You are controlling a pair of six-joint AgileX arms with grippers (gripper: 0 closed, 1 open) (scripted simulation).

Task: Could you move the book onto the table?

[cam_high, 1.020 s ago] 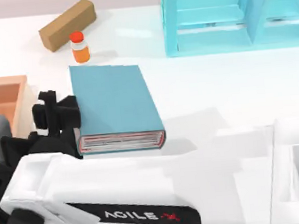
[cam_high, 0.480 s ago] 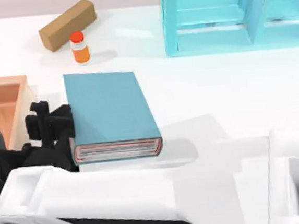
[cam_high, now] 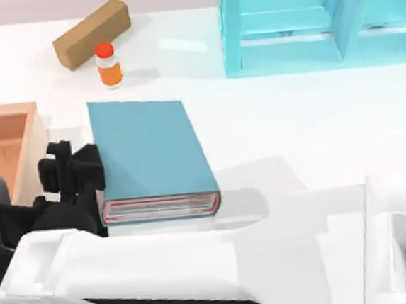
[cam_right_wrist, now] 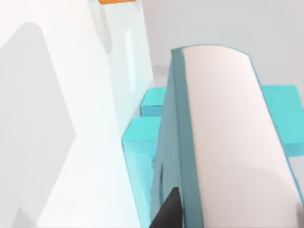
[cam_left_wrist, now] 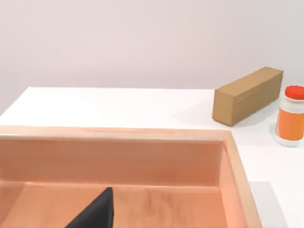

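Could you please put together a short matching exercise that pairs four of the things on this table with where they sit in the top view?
Things:
1. thick teal-blue hardback book
2. small orange bottle with a red cap
3. light blue shelf unit
4. wooden-rimmed orange-brown tray

Places:
A. far right of the white table
B. left edge of the table
C. beside the tan cardboard box
D. against the black right gripper, left of centre

Pairs: 1-D, 2-C, 3-A, 4-B
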